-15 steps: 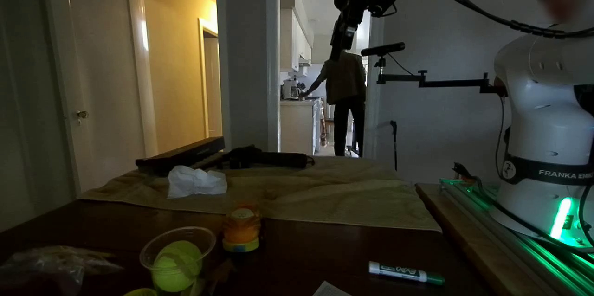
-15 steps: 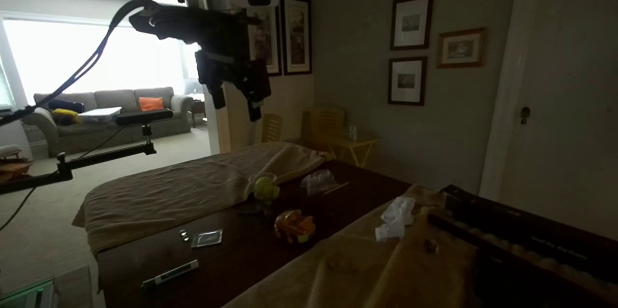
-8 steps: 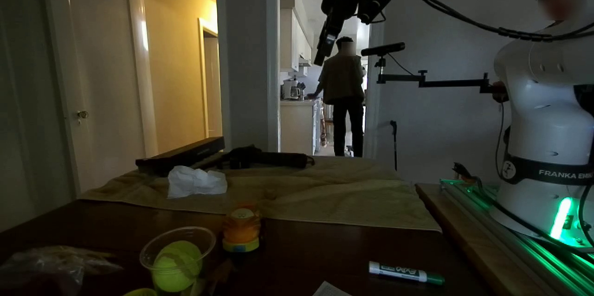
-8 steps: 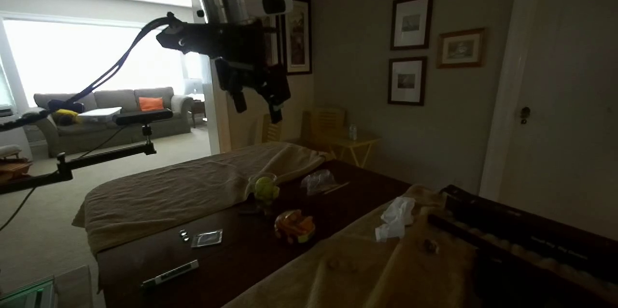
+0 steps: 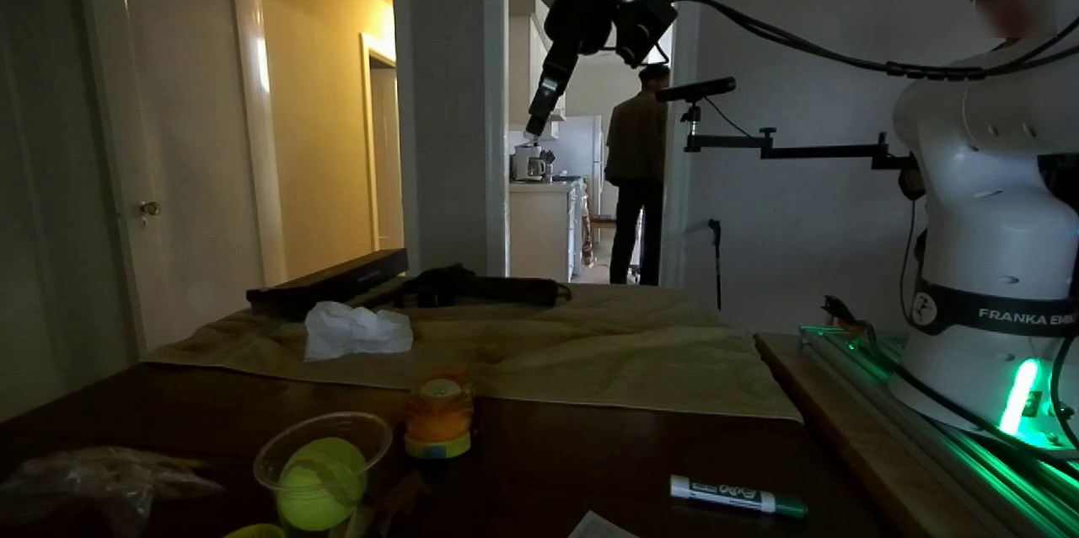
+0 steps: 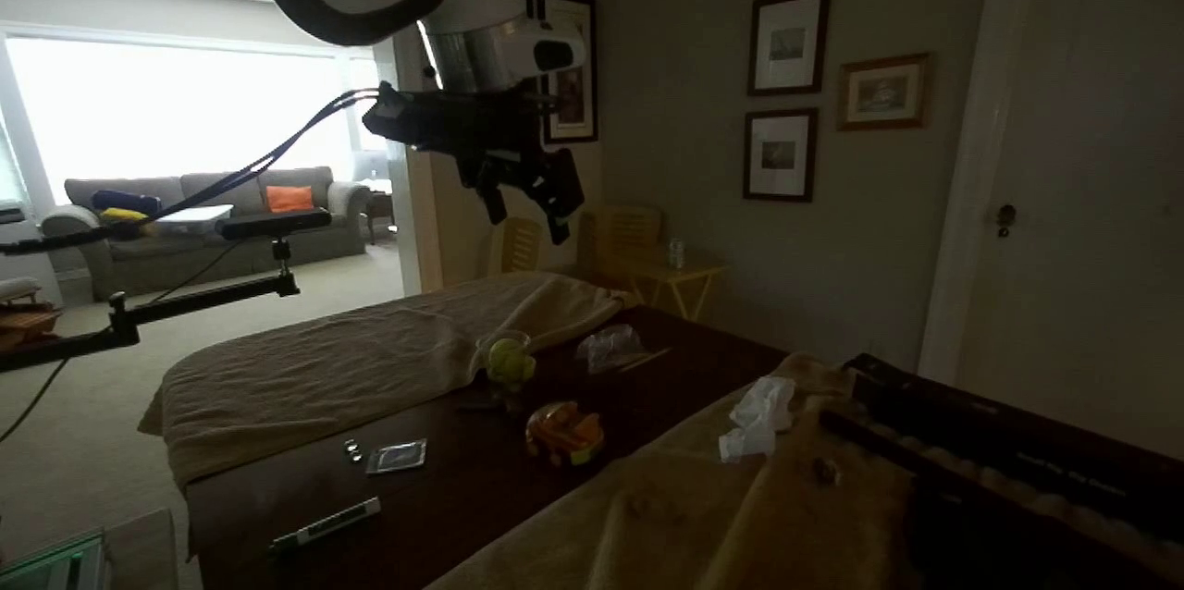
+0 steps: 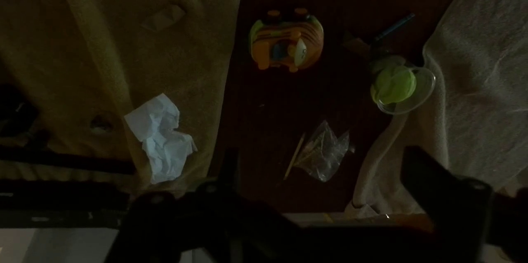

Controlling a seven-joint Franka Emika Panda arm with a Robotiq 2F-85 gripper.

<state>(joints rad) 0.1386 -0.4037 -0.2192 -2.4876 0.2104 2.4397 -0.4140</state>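
My gripper [image 6: 529, 227] hangs open well above the table, fingers spread, nothing between them. In the wrist view the dark fingers frame a crumpled clear plastic bag [image 7: 326, 151] far below, with a thin stick [image 7: 294, 156] beside it. An orange toy car [image 7: 286, 44] sits on the dark wood, also visible in both exterior views. A clear cup [image 5: 323, 437] holds a yellow-green ball [image 5: 322, 483]. White crumpled paper [image 7: 163, 141] lies on the brown cloth. Toward the robot's side of the table rests a green-capped marker [image 5: 738, 496]. The gripper touches none of these.
Brown cloths cover both ends of the table, one [image 6: 351, 368] beside the cup. A long dark box [image 6: 1017, 451] and a black object [image 5: 506, 289] lie on the cloth near the paper. A camera on a bracket [image 5: 784, 150] extends beside the arm. Someone stands in the doorway.
The gripper has travelled leftward and somewhat down in an exterior view, and rightward and slightly down in another. Its jaws stay apart. The tabletop objects have not moved; the person in the doorway has shifted.
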